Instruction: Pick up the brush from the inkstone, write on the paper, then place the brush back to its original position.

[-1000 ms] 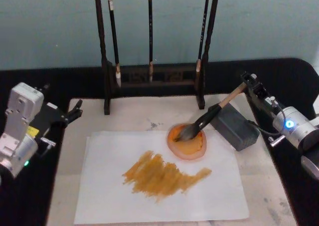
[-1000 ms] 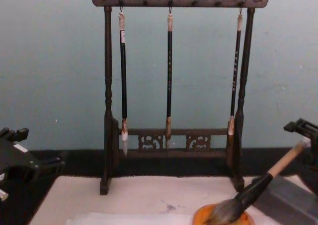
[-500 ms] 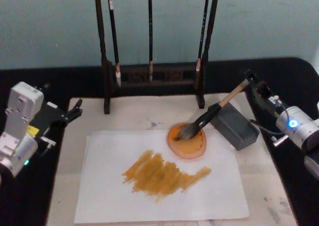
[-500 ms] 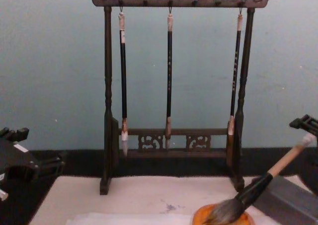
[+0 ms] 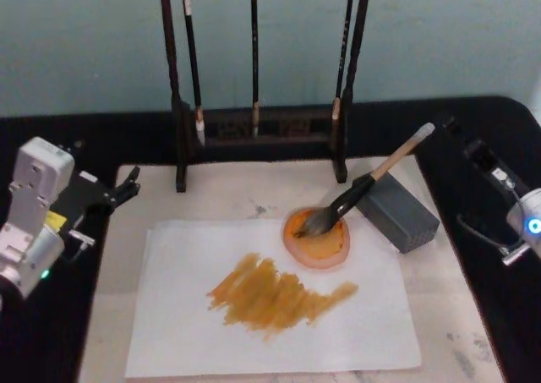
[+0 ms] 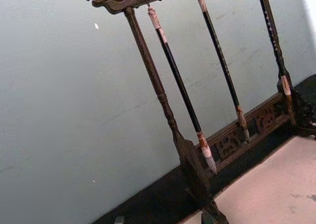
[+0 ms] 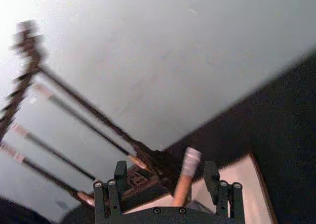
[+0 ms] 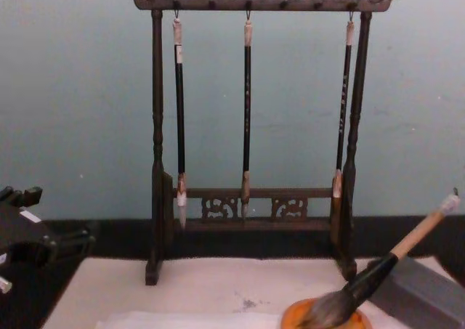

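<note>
The brush [image 5: 359,193] lies slanted, its bushy bristles in a round orange dish [image 5: 321,246] and its black shaft leaning on the dark grey inkstone block [image 5: 397,212]. The white end cap points up to the right. In the chest view the brush [image 8: 378,271] rises over the dish [image 8: 290,318]. My right gripper [image 5: 463,139] hangs open just beyond the end cap and touches nothing. In the right wrist view the gripper [image 7: 165,173] frames the cap ahead of its fingers. The paper [image 5: 186,315] carries orange-brown strokes. My left gripper [image 5: 127,184] is parked open at the table's left.
A dark wooden rack [image 5: 254,134] with three thin hanging brushes stands across the back, also in the chest view [image 8: 247,205] and the left wrist view [image 6: 187,155]. A pale mat [image 5: 448,315] lies under the paper, with black tabletop around it.
My right gripper has drawn back to the right, away from the brush's end cap. The brush stays leaning on the block. The left arm has not moved.
</note>
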Robot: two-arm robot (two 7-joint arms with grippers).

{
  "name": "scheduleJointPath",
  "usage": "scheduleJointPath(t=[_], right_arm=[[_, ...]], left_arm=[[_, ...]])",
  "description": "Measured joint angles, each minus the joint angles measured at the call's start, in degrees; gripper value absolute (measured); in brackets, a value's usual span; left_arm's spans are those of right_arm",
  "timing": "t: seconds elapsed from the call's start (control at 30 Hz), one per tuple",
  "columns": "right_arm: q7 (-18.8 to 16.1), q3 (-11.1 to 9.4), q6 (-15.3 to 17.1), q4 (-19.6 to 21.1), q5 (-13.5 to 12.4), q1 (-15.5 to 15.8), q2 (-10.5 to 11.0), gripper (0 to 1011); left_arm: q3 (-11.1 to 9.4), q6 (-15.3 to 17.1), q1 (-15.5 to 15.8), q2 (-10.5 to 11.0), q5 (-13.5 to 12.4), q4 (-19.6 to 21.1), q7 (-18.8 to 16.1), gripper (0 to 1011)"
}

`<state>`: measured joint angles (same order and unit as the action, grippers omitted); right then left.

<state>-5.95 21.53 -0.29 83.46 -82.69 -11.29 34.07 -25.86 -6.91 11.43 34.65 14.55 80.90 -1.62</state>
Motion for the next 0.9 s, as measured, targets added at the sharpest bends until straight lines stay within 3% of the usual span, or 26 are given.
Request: scheduleJointPath(t=[0.03, 0.07, 0.1, 0.13, 0.17, 0.2, 0.23, 0.3, 0.33, 0.43, 0.47, 0.57, 0.7, 0.9], right_arm=[[-0.90, 0.21, -1.96, 1.43, 3.50, 0.84, 0.98, 1000], [-1.25, 0.38, -3.04, 2.15, 5.38, 1.26, 1.44, 1000], [-1.83, 0.80, -5.36, 3.47, 9.33, 2.09, 2.30, 1000], [-1.83, 0.80, -5.36, 3.47, 9.33, 2.09, 2.30, 1000], [-2.33, 1.74, -8.79, 5.16, 15.24, 3.13, 3.38, 1000], [-2.33, 1.74, -8.79, 5.16, 15.24, 3.13, 3.38, 1000], [-2.39, 2.39, -10.85, 5.90, 19.13, 3.66, 3.89, 1000], [-2.32, 3.03, -12.56, 6.55, 22.69, 4.11, 4.30, 1000], [-1.99, 3.91, -14.07, 6.94, 26.48, 4.47, 4.62, 1000], [-1.19, 5.03, -15.60, 7.18, 31.39, 4.80, 4.98, 1000], [-0.53, 5.79, -16.16, 7.20, 34.40, 4.97, 5.15, 1000], [0.78, 6.96, -16.57, 6.99, 39.22, 5.20, 5.32, 1000], [1.87, 7.91, -16.09, 6.31, 42.97, 5.29, 5.36, 1000], [2.71, 8.55, -13.97, 5.12, 45.77, 5.26, 5.09, 1000]], left_arm=[[0.00, 0.00, 0.00, 0.00, 0.00, 0.00, 0.00, 1010], [0.00, 0.00, 0.00, 0.00, 0.00, 0.00, 0.00, 1010], [0.00, 0.00, 0.00, 0.00, 0.00, 0.00, 0.00, 1010], [0.00, 0.00, 0.00, 0.00, 0.00, 0.00, 0.00, 1010], [0.00, 0.00, 0.00, 0.00, 0.00, 0.00, 0.00, 1010], [0.00, 0.00, 0.00, 0.00, 0.00, 0.00, 0.00, 1010], [0.00, 0.00, 0.00, 0.00, 0.00, 0.00, 0.00, 1010], [0.00, 0.00, 0.00, 0.00, 0.00, 0.00, 0.00, 1010], [0.00, 0.00, 0.00, 0.00, 0.00, 0.00, 0.00, 1010], [0.00, 0.00, 0.00, 0.00, 0.00, 0.00, 0.00, 1010], [0.00, 0.00, 0.00, 0.00, 0.00, 0.00, 0.00, 1010], [0.00, 0.00, 0.00, 0.00, 0.00, 0.00, 0.00, 1010], [0.00, 0.00, 0.00, 0.00, 0.00, 0.00, 0.00, 1010], [0.00, 0.00, 0.00, 0.00, 0.00, 0.00, 0.00, 1010]])
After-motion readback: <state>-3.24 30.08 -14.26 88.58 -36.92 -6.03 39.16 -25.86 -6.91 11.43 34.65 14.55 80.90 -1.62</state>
